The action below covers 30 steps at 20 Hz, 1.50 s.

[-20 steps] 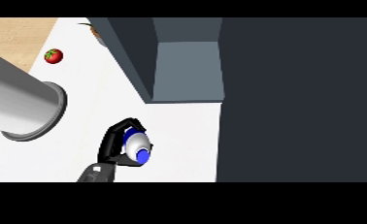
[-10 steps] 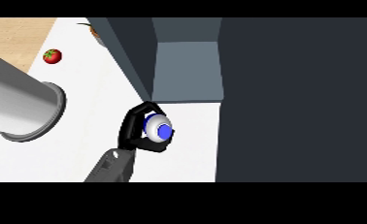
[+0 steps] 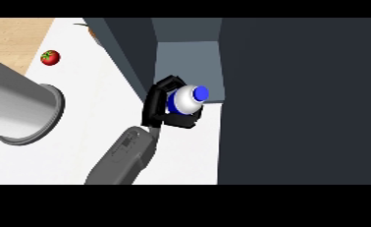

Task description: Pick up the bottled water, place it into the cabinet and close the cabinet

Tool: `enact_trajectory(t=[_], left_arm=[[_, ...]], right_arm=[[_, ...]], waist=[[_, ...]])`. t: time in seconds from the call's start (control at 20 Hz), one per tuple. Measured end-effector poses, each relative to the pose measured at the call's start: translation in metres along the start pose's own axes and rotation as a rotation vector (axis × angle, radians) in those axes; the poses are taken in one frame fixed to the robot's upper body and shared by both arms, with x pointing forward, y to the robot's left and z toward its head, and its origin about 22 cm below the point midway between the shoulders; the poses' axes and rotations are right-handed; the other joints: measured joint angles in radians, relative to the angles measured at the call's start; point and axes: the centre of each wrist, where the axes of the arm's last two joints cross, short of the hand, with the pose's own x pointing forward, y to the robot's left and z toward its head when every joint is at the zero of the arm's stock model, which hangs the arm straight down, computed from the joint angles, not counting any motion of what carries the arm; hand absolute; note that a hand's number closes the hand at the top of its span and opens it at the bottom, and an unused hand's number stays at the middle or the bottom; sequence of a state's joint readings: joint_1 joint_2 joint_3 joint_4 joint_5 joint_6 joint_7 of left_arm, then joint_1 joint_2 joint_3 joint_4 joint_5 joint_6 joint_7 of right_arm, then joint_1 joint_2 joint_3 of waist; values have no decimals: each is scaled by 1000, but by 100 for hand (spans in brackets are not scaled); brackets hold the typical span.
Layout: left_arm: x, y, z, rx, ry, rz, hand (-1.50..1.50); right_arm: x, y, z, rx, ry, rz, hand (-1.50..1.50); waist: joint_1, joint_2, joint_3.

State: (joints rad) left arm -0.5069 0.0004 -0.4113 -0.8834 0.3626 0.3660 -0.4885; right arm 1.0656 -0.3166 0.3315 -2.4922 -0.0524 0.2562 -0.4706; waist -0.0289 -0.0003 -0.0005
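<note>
Above counter (image 3: pixel 87 93), left hand (image 3: pixel 155 106) half-hides bottled water (image 3: pixel 187 99).

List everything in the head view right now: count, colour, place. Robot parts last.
bottled water: 1, white with blue cap, at the cabinet's open front
cabinet: 1, dark grey, right half, open, lighter grey inside
tomato: 1, red, upper left, where counter meets wooden surface
wooden surface: 1, tan, upper left corner
counter: 1, white, left half
orange thing: 1, top, mostly hidden by the cabinet; cannot identify
grey cylinder: 1, light grey, left edge; cannot tell what it is
left hand: 1, black, curled round the bottled water
left forearm: 1, grey, from lower edge
right hand: not in view
</note>
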Motion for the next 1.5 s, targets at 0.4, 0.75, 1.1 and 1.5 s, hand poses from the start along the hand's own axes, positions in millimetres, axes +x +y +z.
enact_trajectory(t=[0.4, 0.75, 1.1, 1.5], left_arm=[[28, -18, -48, 61, 57, -51, 150], [41, -14, -83, 171, 99, -87, 150], [40, -3, -100, 306, 89, -329, -150], [41, 6, -112, 416, 75, -521, -150]], right_arm=[[0, -14, 3, 18, -3, 50, -150], [1, -14, 4, 24, -10, 33, -150], [0, -17, 7, 38, -21, 29, -150], [-1, -19, 8, 65, -26, 18, -150]], waist=[[-14, 5, 0], [-30, 13, 0], [-42, 19, 0], [-54, 27, 0]])
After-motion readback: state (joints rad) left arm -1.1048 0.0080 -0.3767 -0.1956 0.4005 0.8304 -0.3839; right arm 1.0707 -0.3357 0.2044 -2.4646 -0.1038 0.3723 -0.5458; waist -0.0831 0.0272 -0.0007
